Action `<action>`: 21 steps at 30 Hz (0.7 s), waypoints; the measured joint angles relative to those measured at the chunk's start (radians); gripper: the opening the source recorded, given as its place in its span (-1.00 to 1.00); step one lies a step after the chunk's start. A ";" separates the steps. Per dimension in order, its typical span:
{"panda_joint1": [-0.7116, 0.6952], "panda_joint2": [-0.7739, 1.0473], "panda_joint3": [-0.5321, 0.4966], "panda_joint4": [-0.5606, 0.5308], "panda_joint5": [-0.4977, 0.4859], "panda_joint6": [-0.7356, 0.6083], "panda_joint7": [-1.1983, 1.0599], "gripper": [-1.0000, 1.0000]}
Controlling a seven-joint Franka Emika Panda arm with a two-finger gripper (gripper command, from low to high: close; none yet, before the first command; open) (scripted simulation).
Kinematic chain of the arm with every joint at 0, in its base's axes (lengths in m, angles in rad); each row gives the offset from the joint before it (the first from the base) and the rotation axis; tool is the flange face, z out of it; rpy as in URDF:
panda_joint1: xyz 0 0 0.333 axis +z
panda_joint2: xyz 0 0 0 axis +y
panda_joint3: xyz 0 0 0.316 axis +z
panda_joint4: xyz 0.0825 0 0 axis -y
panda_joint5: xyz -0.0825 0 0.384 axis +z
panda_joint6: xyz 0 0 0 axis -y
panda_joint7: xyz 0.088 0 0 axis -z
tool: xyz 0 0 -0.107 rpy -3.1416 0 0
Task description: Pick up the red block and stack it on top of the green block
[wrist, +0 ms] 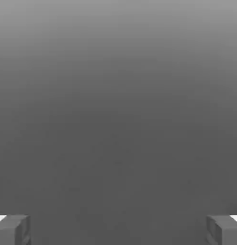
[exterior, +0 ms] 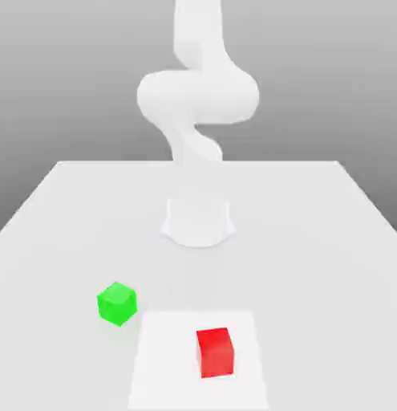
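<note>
red block (exterior: 215, 351) — green block (exterior: 116, 303) apart

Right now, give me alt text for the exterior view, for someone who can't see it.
A red block and a green block sit apart on a white table, the red one nearer the camera and toward the exterior view's right. Behind them a white robot arm rises from its base.

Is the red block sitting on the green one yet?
No. The red block sits on the table, apart from the green block.
</note>
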 joint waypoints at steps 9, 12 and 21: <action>0.028 0.333 -0.005 -0.136 0.006 0.169 -0.049 0.00; 0.036 0.441 -0.005 -0.180 0.007 0.224 -0.066 0.00; 0.054 0.768 0.000 -0.311 0.002 0.390 -0.105 0.00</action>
